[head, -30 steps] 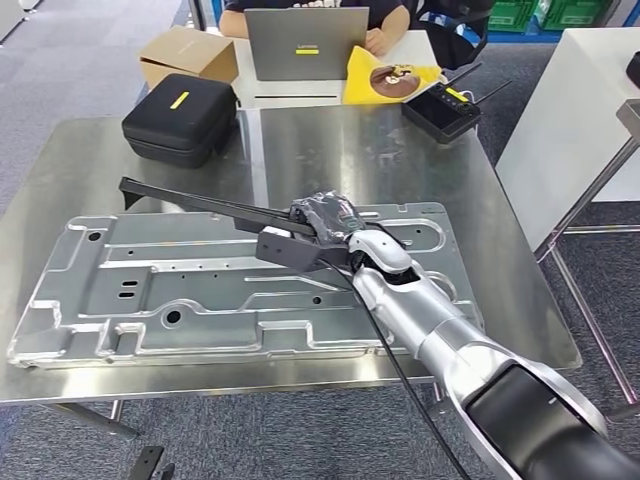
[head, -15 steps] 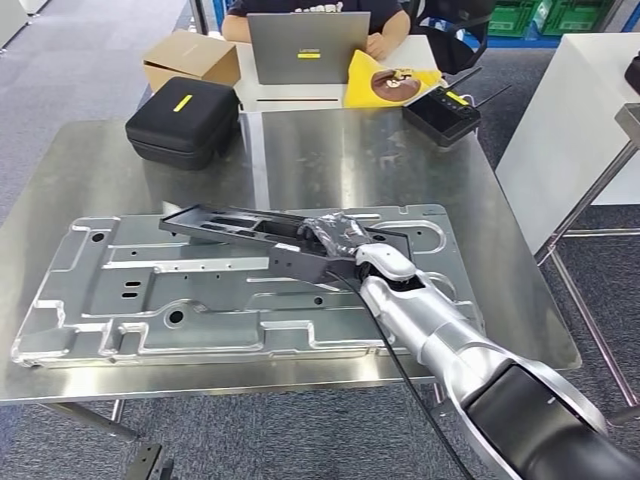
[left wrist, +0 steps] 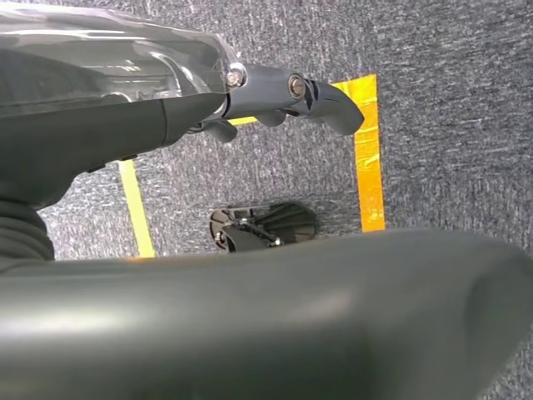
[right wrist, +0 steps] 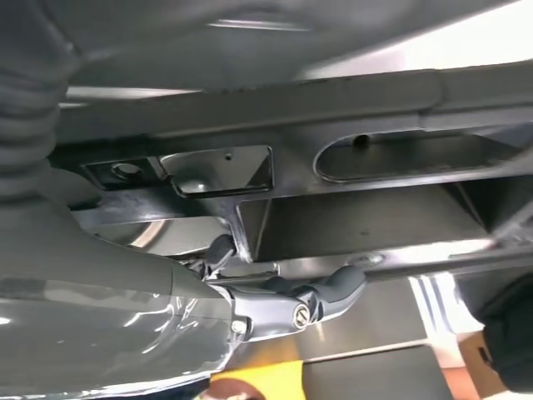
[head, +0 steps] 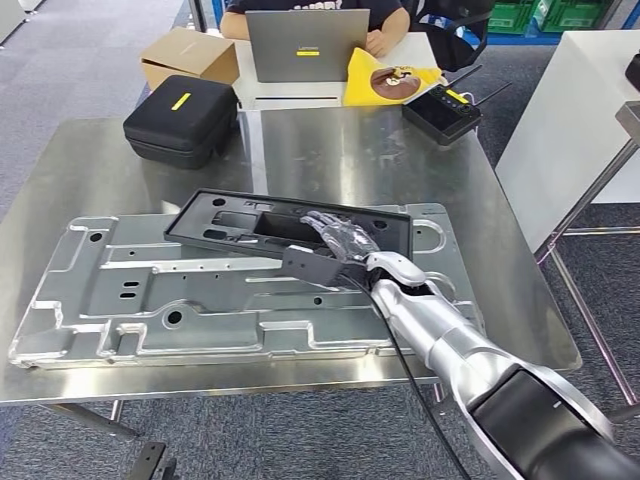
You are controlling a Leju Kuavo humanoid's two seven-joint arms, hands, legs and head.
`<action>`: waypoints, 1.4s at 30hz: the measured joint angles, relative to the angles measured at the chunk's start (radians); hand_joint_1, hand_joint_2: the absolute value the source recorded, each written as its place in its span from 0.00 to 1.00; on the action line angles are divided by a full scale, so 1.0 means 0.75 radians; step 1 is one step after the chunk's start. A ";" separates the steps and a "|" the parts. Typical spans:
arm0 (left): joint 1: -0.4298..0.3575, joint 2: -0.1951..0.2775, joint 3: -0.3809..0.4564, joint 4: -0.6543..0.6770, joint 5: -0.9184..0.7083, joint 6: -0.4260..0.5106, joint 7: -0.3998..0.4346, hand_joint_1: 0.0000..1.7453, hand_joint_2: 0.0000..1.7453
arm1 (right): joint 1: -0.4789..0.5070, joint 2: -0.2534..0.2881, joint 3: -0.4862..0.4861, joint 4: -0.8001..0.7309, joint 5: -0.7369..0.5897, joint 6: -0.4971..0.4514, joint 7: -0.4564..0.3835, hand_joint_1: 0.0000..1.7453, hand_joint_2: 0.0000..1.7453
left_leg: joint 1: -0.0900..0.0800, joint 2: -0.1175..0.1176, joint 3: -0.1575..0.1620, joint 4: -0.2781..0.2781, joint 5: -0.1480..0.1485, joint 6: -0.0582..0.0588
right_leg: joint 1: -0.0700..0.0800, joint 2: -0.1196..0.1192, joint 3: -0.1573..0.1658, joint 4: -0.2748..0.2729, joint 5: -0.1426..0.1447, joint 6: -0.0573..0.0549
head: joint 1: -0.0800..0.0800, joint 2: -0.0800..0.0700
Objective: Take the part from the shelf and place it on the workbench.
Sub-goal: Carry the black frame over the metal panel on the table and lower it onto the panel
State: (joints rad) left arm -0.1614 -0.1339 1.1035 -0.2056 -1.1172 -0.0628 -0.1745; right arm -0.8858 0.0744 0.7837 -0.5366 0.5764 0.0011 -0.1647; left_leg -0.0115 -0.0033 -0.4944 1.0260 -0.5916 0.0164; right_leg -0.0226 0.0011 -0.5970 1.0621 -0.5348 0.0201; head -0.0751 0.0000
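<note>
The part is a long black frame with cut-outs (head: pixel 249 222). It lies nearly flat across the far side of a large stamped silver plate (head: pixel 151 300) on the steel workbench (head: pixel 340 150). My right hand (head: pixel 343 240) grips the frame near its right end, fingers over the top and a black tab just below them. In the right wrist view the frame (right wrist: pixel 352 208) spans the picture, close against my right hand (right wrist: pixel 283 304). My left hand (left wrist: pixel 270 92) hangs over grey carpet, fingers apart and holding nothing.
A black zip case (head: pixel 180 120) sits at the bench's far left corner. Behind it stand a cardboard box (head: pixel 189 55), a laptop (head: pixel 307 42) with a person at it, a yellow item (head: pixel 389 80) and a black device with antennas (head: pixel 441 108). A white table (head: pixel 573 120) stands at the right.
The black frame has turned from standing on edge to lying nearly flat on the silver plate. My right hand has sunk and shifted slightly right with it.
</note>
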 joint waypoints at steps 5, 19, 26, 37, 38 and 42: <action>0.000 -0.001 -0.002 0.000 0.005 0.001 -0.003 0.00 0.00 | 0.031 -0.030 -0.093 -0.087 -0.247 0.119 -0.155 0.00 0.00 | 0.000 0.000 0.000 0.000 0.000 0.000 | 0.000 0.000 0.000 0.000 0.000 0.000 | 0.000 0.000; 0.032 -0.001 0.002 0.000 0.073 0.001 -0.057 0.00 0.00 | 0.282 -0.285 -0.433 -0.911 -0.764 0.198 -0.268 0.00 0.00 | 0.000 0.000 -0.006 0.000 -0.002 0.001 | 0.000 -0.001 -0.005 -0.002 0.000 0.001 | 0.000 0.000; 0.053 -0.001 0.012 0.000 0.101 -0.010 -0.098 0.00 0.00 | 0.445 -0.426 -0.599 -1.250 -0.813 0.170 -0.300 0.00 0.00 | -0.001 0.000 -0.007 0.002 -0.003 0.003 | -0.002 -0.001 -0.005 -0.003 0.000 0.002 | 0.000 0.000; 0.087 0.006 0.030 0.000 0.123 -0.010 -0.132 0.00 0.00 | 0.761 -0.552 -0.863 -1.549 -0.840 0.139 -0.399 0.00 0.00 | 0.004 0.004 0.009 -0.040 0.032 0.042 | -0.008 0.001 -0.009 0.011 -0.021 0.034 | 0.001 0.000; 0.090 0.006 0.032 0.000 0.124 -0.009 -0.135 0.00 0.00 | 0.790 -0.557 -0.887 -1.566 -0.844 0.139 -0.406 0.00 0.00 | 0.009 0.006 0.013 -0.051 0.039 0.045 | -0.007 0.001 -0.031 0.063 -0.057 0.034 | 0.002 0.000; 0.104 0.008 0.042 0.000 0.129 -0.006 -0.142 0.00 0.00 | 0.914 -0.564 -0.974 -1.618 -0.853 0.141 -0.431 0.00 0.00 | 0.012 0.008 0.011 -0.050 0.040 0.045 | -0.007 0.000 -0.137 0.299 -0.130 0.043 | 0.003 0.000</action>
State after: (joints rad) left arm -0.0835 -0.1276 1.1347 -0.2056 -1.0207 -0.0675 -0.2811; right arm -0.2000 -0.3486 0.0535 -1.7504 -0.0635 0.1065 -0.4877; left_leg -0.0028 0.0024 -0.4859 0.9883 -0.5613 0.0498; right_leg -0.0275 0.0013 -0.6998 1.2867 -0.6327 0.0520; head -0.0731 0.0000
